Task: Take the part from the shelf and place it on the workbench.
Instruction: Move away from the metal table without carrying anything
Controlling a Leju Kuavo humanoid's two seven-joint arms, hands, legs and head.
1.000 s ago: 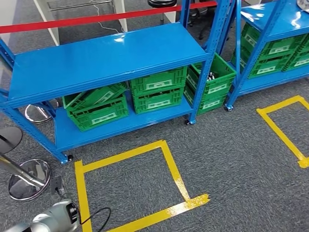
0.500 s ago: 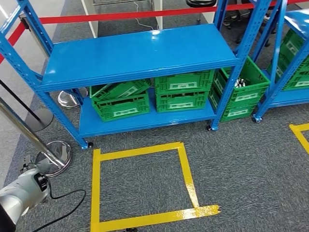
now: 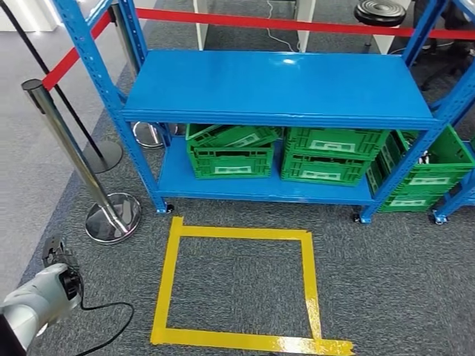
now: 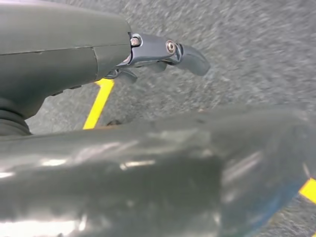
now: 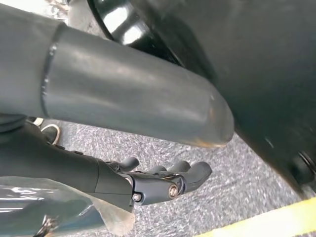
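A blue two-level shelf stands ahead of me in the head view, its top level bare. Green crates sit on its lower level. Another green crate at the far right holds small dark and white items that are too small to make out. My left arm hangs at the lower left, far from the shelf. In the left wrist view my left hand hangs over the carpet with its fingers stretched out and holds nothing. My right hand likewise hangs over the carpet with straight fingers and nothing in it.
A yellow tape square marks the grey carpet in front of the shelf. Two steel barrier posts with round bases and a red belt stand to the left and behind. A second blue shelf frame adjoins on the right.
The whole picture has shifted: the camera has turned left, so the shelf now sits square ahead and more of the barrier posts has come into view. My left arm still hangs low.
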